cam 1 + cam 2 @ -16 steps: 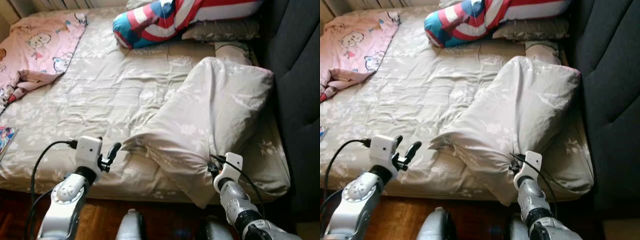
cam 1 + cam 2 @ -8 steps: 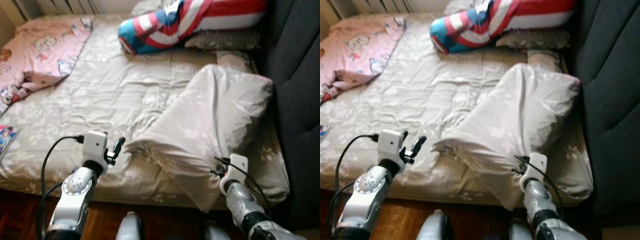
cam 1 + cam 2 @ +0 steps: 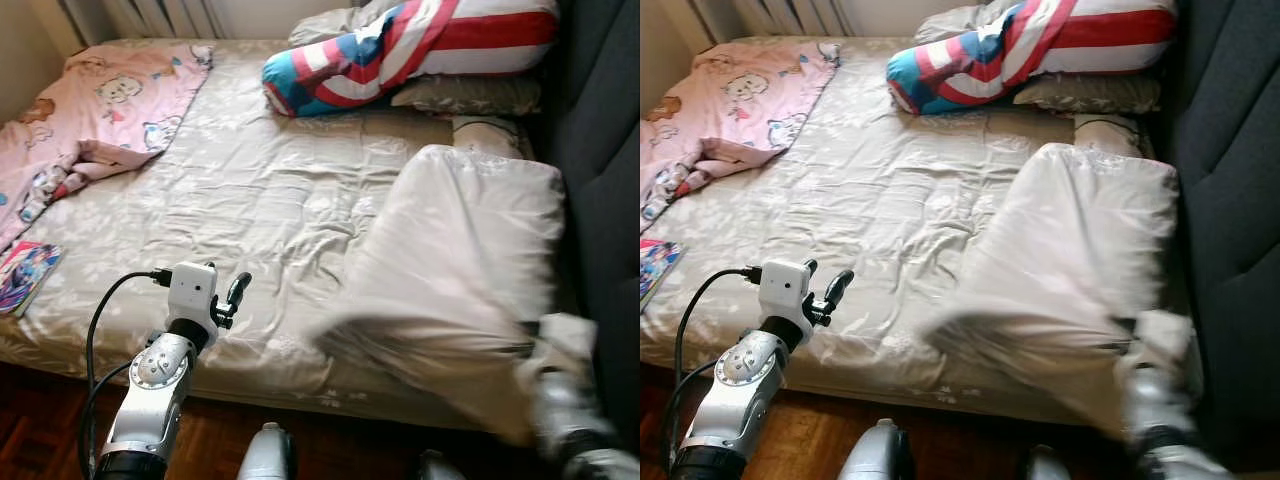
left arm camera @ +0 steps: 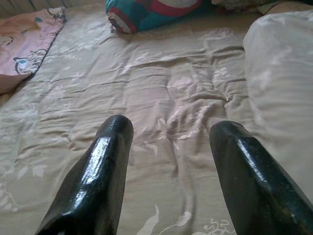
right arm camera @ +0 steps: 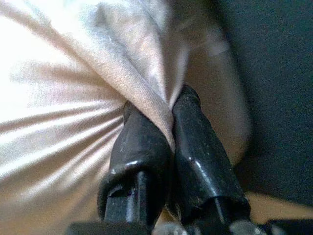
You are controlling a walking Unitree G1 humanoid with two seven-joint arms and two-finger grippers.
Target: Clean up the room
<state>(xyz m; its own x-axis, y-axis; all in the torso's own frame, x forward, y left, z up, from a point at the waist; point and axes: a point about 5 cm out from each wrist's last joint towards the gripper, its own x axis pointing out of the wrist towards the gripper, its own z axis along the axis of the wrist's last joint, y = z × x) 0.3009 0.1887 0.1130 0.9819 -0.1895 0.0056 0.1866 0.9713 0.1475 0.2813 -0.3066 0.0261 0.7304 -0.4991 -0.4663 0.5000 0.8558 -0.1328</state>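
Folded beige floral duvet (image 3: 460, 260) on the bed's right side, pink cartoon-print blanket (image 3: 110, 100) far left, striped red, white and blue pillow (image 3: 400, 45) at the far end, dark upholstered headboard (image 3: 600, 150) along the right.

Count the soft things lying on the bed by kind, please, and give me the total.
Pillows: 4, namely the striped pillow, the flat pillow under it, the grey pillow behind the striped one, and the small beige roll pillow by the headboard
Folded duvets: 1, the big beige one pinched by the right tool
Pink blankets: 1
Total: 6
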